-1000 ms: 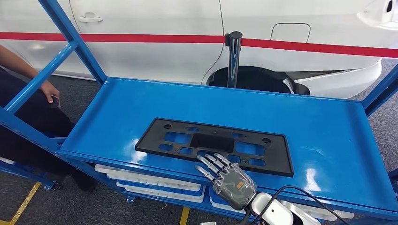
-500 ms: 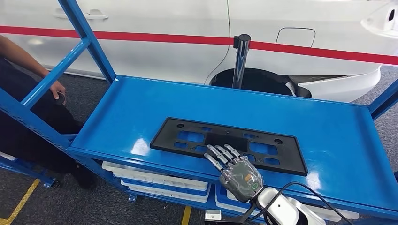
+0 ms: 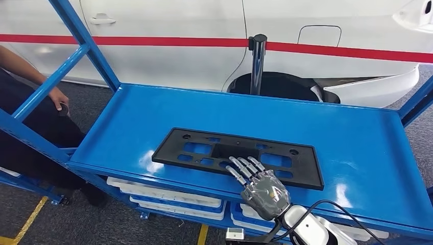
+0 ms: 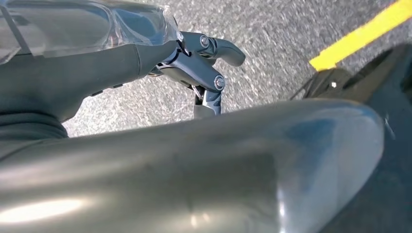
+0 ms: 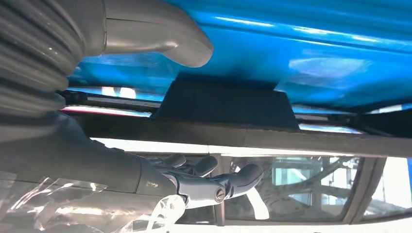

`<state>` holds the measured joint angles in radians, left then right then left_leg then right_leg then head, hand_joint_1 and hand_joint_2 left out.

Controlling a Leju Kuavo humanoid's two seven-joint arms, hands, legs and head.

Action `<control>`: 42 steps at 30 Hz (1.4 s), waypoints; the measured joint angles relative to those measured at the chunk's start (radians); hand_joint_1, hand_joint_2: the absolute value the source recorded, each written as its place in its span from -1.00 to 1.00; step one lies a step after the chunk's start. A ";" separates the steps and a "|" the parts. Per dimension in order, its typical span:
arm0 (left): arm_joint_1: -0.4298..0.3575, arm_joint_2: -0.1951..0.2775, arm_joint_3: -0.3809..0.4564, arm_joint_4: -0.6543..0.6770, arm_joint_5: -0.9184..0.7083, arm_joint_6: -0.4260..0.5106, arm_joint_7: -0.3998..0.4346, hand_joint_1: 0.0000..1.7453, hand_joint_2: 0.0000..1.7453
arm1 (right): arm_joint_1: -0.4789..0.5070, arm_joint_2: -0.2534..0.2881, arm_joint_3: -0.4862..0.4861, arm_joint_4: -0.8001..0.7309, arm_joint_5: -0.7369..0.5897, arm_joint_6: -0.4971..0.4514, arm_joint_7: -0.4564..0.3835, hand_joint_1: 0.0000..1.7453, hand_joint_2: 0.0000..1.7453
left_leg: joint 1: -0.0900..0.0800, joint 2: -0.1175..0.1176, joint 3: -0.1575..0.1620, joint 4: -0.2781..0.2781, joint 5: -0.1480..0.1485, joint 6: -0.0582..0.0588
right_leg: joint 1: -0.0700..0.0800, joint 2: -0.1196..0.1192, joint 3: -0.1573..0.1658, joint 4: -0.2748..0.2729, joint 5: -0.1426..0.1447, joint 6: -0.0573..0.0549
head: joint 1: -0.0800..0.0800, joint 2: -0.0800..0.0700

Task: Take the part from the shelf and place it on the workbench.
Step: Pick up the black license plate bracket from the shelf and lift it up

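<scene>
1. Over the last second our right hand has crept further onto the black part; its fingers now lie spread flat over the near edge of the part. The framing swung between pictures, which we put down to our own camera moving — the part itself has stayed flat on the blue shelf.
2. We judge the grasp not yet made: the hand is wide and holds nothing, with the thumb apart from the other fingers.
3. The part extends from under the fingertips away to both sides of the hand.
4. Below the hand, under the shelf, sit white trays — their contents we cannot tell.
5. Our left hand hangs over the floor, fingers loosely curled, gripping nothing.
</scene>
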<state>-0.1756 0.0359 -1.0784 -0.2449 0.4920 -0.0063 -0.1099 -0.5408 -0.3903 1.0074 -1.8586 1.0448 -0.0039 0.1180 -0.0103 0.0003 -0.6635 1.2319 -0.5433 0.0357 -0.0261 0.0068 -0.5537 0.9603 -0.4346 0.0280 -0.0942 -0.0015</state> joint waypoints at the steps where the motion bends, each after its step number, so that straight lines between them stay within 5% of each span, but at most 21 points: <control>1: 0.001 0.000 0.000 0.000 -0.002 0.000 0.000 -1.00 -1.00 | 0.002 0.002 -0.001 0.001 0.007 -0.009 0.000 -1.00 1.00 | -0.003 0.000 0.027 -0.058 0.034 0.011 | 0.003 0.000 0.001 -0.001 0.000 0.000 | 0.000 0.000; 3: -0.002 0.001 0.000 0.000 -0.005 0.000 0.001 -1.00 -1.00 | 0.004 0.006 -0.004 0.001 0.025 -0.026 0.000 -1.00 1.00 | -0.020 0.000 0.105 -0.222 0.107 0.048 | 0.008 0.001 0.006 -0.006 0.001 -0.001 | 0.001 0.000; 5: -0.006 0.003 0.001 -0.001 -0.007 0.001 0.002 -1.00 -1.00 | 0.007 0.007 -0.006 0.003 0.048 -0.043 0.005 -1.00 1.00 | -0.037 0.004 0.148 -0.315 0.140 0.074 | 0.006 0.001 0.007 -0.011 0.003 0.000 | 0.002 0.000; 9: -0.008 0.003 0.001 -0.003 -0.009 0.004 0.003 -1.00 -1.00 | 0.024 0.010 -0.015 0.015 0.091 -0.083 0.027 -1.00 1.00 | -0.035 0.009 0.165 -0.357 0.156 0.076 | 0.006 -0.002 0.005 0.001 -0.009 0.009 | 0.002 0.000; 13: -0.006 -0.001 0.001 -0.003 -0.009 0.004 0.004 -1.00 -1.00 | 0.047 0.004 -0.047 0.038 0.108 -0.144 0.052 -1.00 1.00 | -0.026 0.009 0.169 -0.371 0.165 0.071 | 0.009 -0.002 -0.110 0.244 -0.131 0.020 | 0.003 0.000; 14: -0.005 -0.002 0.001 -0.003 -0.011 0.004 0.004 -1.00 -1.00 | 0.056 0.002 -0.055 0.046 0.112 -0.158 0.056 -1.00 1.00 | -0.024 0.008 0.169 -0.369 0.164 0.070 | 0.007 -0.002 -0.129 0.282 -0.139 0.024 | 0.003 0.000; 16: -0.002 -0.005 0.001 -0.003 -0.014 0.004 0.008 -1.00 -1.00 | 0.070 0.000 -0.071 0.059 0.120 -0.184 0.063 -1.00 1.00 | -0.019 0.007 0.167 -0.360 0.158 0.063 | 0.002 -0.002 -0.108 0.237 -0.097 0.035 | 0.003 0.000; 18: -0.001 -0.006 0.001 -0.003 -0.018 0.005 0.011 -1.00 -1.00 | 0.077 -0.001 -0.085 0.069 0.131 -0.206 0.068 -1.00 1.00 | -0.014 0.006 0.162 -0.337 0.143 0.047 | -0.007 -0.002 -0.036 0.096 -0.033 0.047 | 0.003 0.000; 20: -0.004 -0.006 0.001 -0.003 -0.023 0.005 0.014 -1.00 -1.00 | 0.083 -0.001 -0.100 0.079 0.142 -0.229 0.074 -1.00 1.00 | -0.017 0.006 0.152 -0.315 0.128 0.038 | -0.013 0.003 0.002 0.015 -0.010 0.041 | 0.003 0.000; 24: -0.006 -0.006 0.001 -0.003 -0.025 0.005 0.016 -1.00 -1.00 | 0.094 0.001 -0.125 0.099 0.161 -0.276 0.086 -1.00 1.00 | -0.015 0.005 0.138 -0.284 0.108 0.029 | -0.015 0.006 0.002 0.009 -0.010 0.019 | 0.002 0.000; 28: -0.007 -0.006 0.001 -0.003 -0.025 0.003 0.017 -1.00 -1.00 | 0.102 0.005 -0.156 0.117 0.165 -0.318 0.109 -1.00 1.00 | 0.004 0.005 0.021 -0.029 -0.013 -0.001 | -0.016 0.004 -0.001 0.008 -0.009 0.013 | 0.001 0.000; 30: -0.006 -0.007 0.001 -0.003 -0.025 0.002 0.016 -1.00 -1.00 | 0.106 0.005 -0.171 0.132 0.167 -0.336 0.125 -1.00 1.00 | 0.007 0.004 -0.011 0.025 -0.017 -0.001 | -0.015 0.004 0.000 0.008 -0.009 0.014 | 0.001 0.000; 31: -0.006 -0.008 0.001 -0.003 -0.025 0.002 0.017 -1.00 -1.00 | 0.108 0.005 -0.180 0.140 0.167 -0.346 0.135 -1.00 1.00 | 0.006 0.004 0.001 -0.009 0.009 0.005 | -0.013 0.004 0.001 0.008 -0.009 0.014 | 0.001 0.000; 33: -0.007 -0.008 0.003 -0.003 -0.024 0.002 0.017 -1.00 -1.00 | 0.111 0.006 -0.204 0.160 0.164 -0.374 0.156 -1.00 1.00 | -0.005 0.002 0.070 -0.168 0.090 0.030 | -0.012 0.005 0.005 0.004 -0.009 0.013 | 0.001 0.000; 35: -0.009 -0.008 0.009 -0.003 -0.023 0.002 0.016 -1.00 -1.00 | 0.116 0.008 -0.231 0.183 0.155 -0.407 0.173 -1.00 1.00 | -0.020 0.002 0.126 -0.293 0.139 0.054 | -0.015 0.005 0.009 -0.003 -0.006 0.016 | 0.001 0.000; 39: -0.007 -0.009 0.019 -0.003 -0.022 0.004 0.017 -1.00 -1.00 | 0.132 0.007 -0.277 0.225 0.146 -0.450 0.184 -1.00 1.00 | -0.027 0.004 0.153 -0.352 0.160 0.061 | -0.014 0.001 0.017 -0.016 -0.005 0.032 | 0.001 0.000; 42: -0.007 -0.011 0.023 -0.003 -0.023 0.005 0.017 -1.00 -1.00 | 0.149 0.004 -0.311 0.259 0.156 -0.478 0.190 -1.00 1.00 | -0.020 0.007 0.173 -0.387 0.179 0.060 | -0.005 -0.002 -0.037 0.104 -0.077 0.033 | 0.002 0.000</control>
<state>-0.1827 0.0248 -1.0555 -0.2476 0.4689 -0.0015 -0.0930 -0.3914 -0.3860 0.6966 -1.5995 1.2011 -0.4822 0.3078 -0.0308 0.0076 -0.4908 0.8447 -0.3642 0.0956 -0.0314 0.0048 -0.5902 1.0641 -0.5119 0.0609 -0.0917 -0.0015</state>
